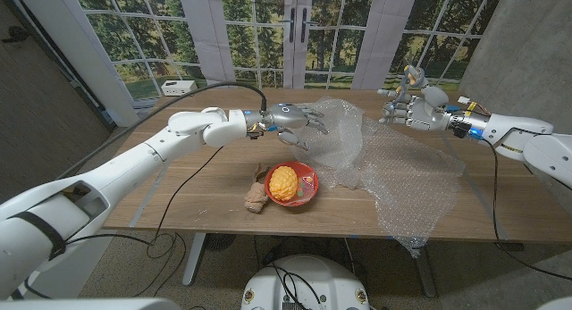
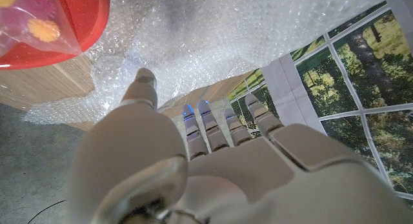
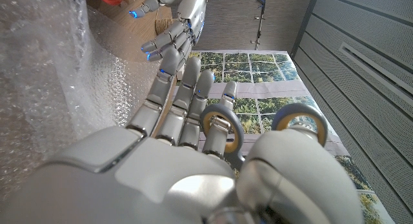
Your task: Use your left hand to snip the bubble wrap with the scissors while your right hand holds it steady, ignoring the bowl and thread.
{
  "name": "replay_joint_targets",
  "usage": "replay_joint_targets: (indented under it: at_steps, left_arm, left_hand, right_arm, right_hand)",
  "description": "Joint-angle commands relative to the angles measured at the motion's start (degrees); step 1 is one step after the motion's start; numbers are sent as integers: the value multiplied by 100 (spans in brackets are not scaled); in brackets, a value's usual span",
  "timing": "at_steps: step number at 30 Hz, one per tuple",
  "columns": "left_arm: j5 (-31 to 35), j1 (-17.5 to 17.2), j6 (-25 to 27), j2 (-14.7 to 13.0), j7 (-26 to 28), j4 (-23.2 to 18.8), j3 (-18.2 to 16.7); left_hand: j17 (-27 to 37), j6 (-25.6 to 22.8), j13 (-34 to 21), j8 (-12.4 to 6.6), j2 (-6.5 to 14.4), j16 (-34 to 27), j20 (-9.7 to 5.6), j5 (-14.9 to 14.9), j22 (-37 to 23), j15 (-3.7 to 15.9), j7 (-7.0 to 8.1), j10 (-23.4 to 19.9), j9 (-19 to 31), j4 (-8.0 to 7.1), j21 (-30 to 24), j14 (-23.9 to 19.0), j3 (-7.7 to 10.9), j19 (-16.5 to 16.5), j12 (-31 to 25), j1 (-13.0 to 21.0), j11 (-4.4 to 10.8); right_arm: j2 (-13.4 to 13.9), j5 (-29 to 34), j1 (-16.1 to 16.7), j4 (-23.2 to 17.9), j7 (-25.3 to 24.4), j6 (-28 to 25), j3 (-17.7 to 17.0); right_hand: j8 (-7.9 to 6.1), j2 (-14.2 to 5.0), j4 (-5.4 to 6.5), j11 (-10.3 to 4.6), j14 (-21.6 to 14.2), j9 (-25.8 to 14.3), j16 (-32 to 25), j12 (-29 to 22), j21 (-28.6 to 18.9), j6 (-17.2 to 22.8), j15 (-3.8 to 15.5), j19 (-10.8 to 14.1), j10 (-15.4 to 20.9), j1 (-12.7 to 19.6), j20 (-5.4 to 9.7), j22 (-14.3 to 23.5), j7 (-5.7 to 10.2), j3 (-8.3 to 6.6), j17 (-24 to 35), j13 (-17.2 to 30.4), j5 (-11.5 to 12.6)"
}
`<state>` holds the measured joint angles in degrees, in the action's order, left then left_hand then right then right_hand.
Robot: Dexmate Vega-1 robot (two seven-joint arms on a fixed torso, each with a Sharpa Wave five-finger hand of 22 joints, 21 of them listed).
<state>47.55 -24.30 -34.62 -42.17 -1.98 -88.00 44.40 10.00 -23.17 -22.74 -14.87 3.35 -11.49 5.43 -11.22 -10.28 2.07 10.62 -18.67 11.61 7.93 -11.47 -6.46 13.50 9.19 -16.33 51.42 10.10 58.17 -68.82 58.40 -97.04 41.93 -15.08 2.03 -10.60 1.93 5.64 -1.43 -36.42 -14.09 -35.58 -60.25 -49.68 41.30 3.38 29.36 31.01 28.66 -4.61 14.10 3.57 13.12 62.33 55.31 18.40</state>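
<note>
A clear sheet of bubble wrap (image 1: 393, 167) lies crumpled over the table's right half, and it shows too in the wrist views (image 2: 213, 37) (image 3: 39, 88). My left hand (image 1: 295, 122) hovers at its left edge with fingers spread and nothing in it; its fingers (image 2: 206, 124) reach toward the sheet. My right hand (image 1: 411, 106) is raised over the wrap's far right part. The grey, tan-lined rings of the scissors (image 3: 221, 126) stand between its thumb and fingers and stick up above it (image 1: 413, 75). The blades are hidden.
A red bowl (image 1: 308, 174) with a yellow ball in it stands near the front edge, left of the wrap, with brown thread (image 1: 257, 196) beside it. A black cable (image 1: 179, 189) crosses the table's left part. A white box (image 1: 179, 87) sits at the back left.
</note>
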Motion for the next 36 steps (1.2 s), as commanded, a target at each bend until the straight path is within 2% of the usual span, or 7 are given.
replay_joint_targets:
  at_steps: [1, 8, 14, 18, 30, 33, 36]
  left_arm:
    - [315, 47, 90, -24, -336, -462, 110]
    - [723, -102, 297, -80, -275, -794, 110]
    - [832, -117, 294, -69, -204, -771, 161]
    - [846, -150, 253, -110, -257, -833, 192]
    - [983, -361, 502, -153, -152, -857, 177]
    - [1051, -371, 529, -159, -131, -856, 206]
    - [1070, -374, 575, -154, -149, -841, 222]
  left_hand:
    - [24, -163, -24, -45, 23, -49, 29, -8, -21, 377, 21, -120, 14, 43, -13, -78, 24, -17, -50, 26, 45]
    - [23, -272, -30, -56, 35, -38, 54, -14, -22, 392, 15, -214, 16, 60, -6, -87, 37, -45, -74, 53, 62]
    - [25, -262, -33, -29, 79, -34, 83, -19, -24, 364, -19, -180, 18, 58, -8, -97, 59, -51, -50, 74, 4]
    - [25, -292, -34, -26, 78, -36, 58, -19, -25, 393, 7, -230, 18, 60, -13, -116, 58, -42, -62, 73, 45]
    - [25, -220, -39, 40, 132, -27, 92, -36, -26, 369, -44, -229, 20, 90, -19, -131, 107, -40, -43, 155, 8]
    - [26, -540, -50, -48, 136, -30, 82, -36, -26, 381, 0, -391, 24, 86, -27, -164, 109, -27, -88, 159, 52]
    - [27, -538, -52, -39, 133, -35, 71, -36, -26, 378, -11, -405, 24, 86, -28, -181, 108, -23, -90, 159, 57]
  right_arm:
    - [34, -42, 118, -48, 5, 40, -93]
    - [44, -63, 171, -69, 14, 26, -133]
    - [53, -104, 238, -107, -8, -4, -189]
    - [32, -96, 240, -89, 16, 13, -185]
    - [-6, -111, 227, -105, 131, 25, -151]
    - [-4, -140, 239, -130, 142, 1, -157]
    - [22, -117, 266, -169, 169, 14, -166]
  right_hand:
    - [-38, -26, 2, -24, -2, -4, 8, -36, -36, -699, 321, -16, 24, 13, -2, -1, -696, 48, 5, 4, 20]
    - [-36, -32, 8, -34, 3, 12, 10, -33, -35, -705, 311, -21, 16, 12, 0, -13, -700, 65, 8, -5, 19]
    - [-39, -39, 11, -40, -9, 29, 19, -44, -37, -701, 316, -23, 24, 18, -1, -24, -696, 82, -11, -3, 19]
    - [-39, -43, 14, -35, 2, 36, 15, -38, -37, -703, 323, -25, 22, 20, -3, -29, -696, 90, 3, -16, 19]
    - [-43, -19, 19, -4, 0, 62, 35, -35, -25, -693, 319, -52, 35, 15, 3, -53, -696, 138, -26, -47, 17]
    - [-35, -12, 27, -5, 10, 72, 45, -36, -23, -713, 300, -53, 4, 4, -1, -65, -698, 159, -33, -34, 17]
    - [-22, -4, 28, 0, 44, 79, 62, -22, -17, -749, 311, -65, -18, 2, -4, -72, -707, 173, -37, -49, 18]
